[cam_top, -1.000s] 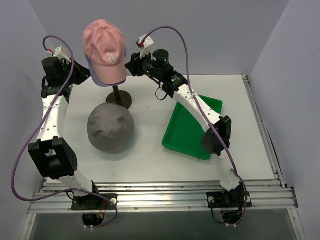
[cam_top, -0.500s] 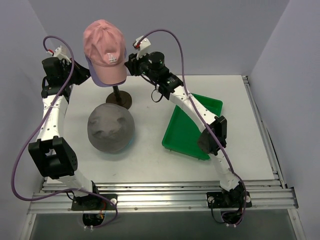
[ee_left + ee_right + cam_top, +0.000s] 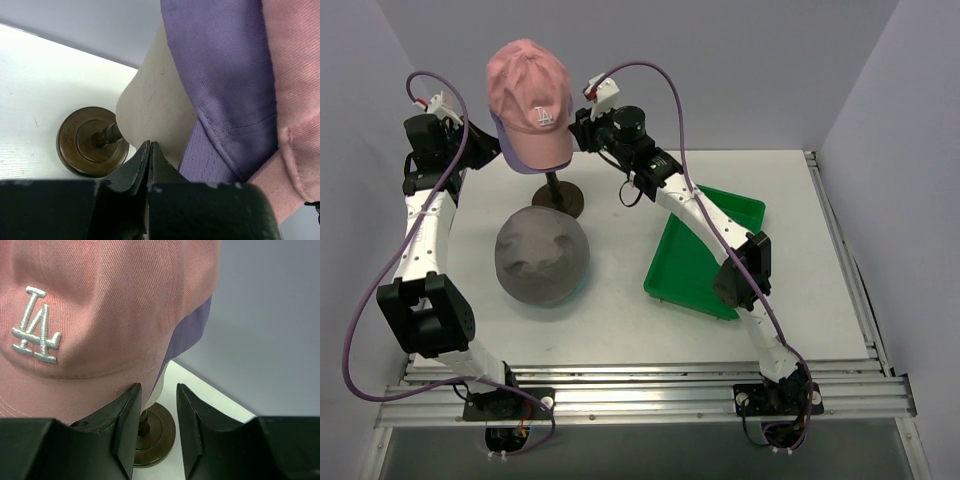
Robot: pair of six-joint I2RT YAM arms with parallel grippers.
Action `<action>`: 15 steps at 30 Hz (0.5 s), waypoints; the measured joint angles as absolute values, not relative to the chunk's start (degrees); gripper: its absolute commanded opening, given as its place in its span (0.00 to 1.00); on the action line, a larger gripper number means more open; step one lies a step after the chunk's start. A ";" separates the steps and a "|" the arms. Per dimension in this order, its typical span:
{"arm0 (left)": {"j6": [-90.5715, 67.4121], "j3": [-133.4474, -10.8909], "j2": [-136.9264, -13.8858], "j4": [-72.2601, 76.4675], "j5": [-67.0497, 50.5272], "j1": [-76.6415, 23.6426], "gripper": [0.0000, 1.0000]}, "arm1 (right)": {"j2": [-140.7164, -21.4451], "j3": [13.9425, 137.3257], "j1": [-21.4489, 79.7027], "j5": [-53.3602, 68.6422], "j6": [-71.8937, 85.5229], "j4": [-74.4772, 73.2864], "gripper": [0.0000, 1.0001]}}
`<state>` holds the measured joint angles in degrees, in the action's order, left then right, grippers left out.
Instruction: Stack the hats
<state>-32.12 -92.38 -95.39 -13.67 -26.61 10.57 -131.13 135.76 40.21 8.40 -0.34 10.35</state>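
A pink baseball cap (image 3: 528, 95) with a white "LA" logo sits over a lilac cap (image 3: 501, 133) on the cream mannequin head. The lilac cap shows only as an edge below the pink one. A grey floppy hat (image 3: 542, 255) lies on the table in front of the stand. My left gripper (image 3: 480, 146) is shut and empty beside the left edge of the lilac cap (image 3: 220, 75), with its tips (image 3: 150, 145) close to the head (image 3: 155, 105). My right gripper (image 3: 578, 130) is open at the right rim of the pink cap (image 3: 100, 305), and its left finger (image 3: 127, 410) is close against that rim.
The brown round stand base (image 3: 558, 197) stands on the white table behind the grey hat. A green rectangular tray (image 3: 695, 262) lies to the right under the right arm. Grey walls close the back and both sides.
My right gripper has moved a little left, closer to the pink cap's right rim. The left arm and all the hats have not moved.
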 measured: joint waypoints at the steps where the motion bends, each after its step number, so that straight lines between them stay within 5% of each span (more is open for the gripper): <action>1: -32.12 -92.38 -95.42 -13.65 -26.59 10.57 0.04 | -131.13 135.76 40.23 8.36 -0.38 10.35 0.30; 15: -32.12 -92.40 -95.53 -13.54 -26.33 10.46 0.04 | -131.13 135.87 41.21 6.74 -2.52 10.33 0.30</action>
<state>-32.12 -92.40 -95.53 -13.54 -26.33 10.46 -131.13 135.87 41.21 6.74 -2.52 10.33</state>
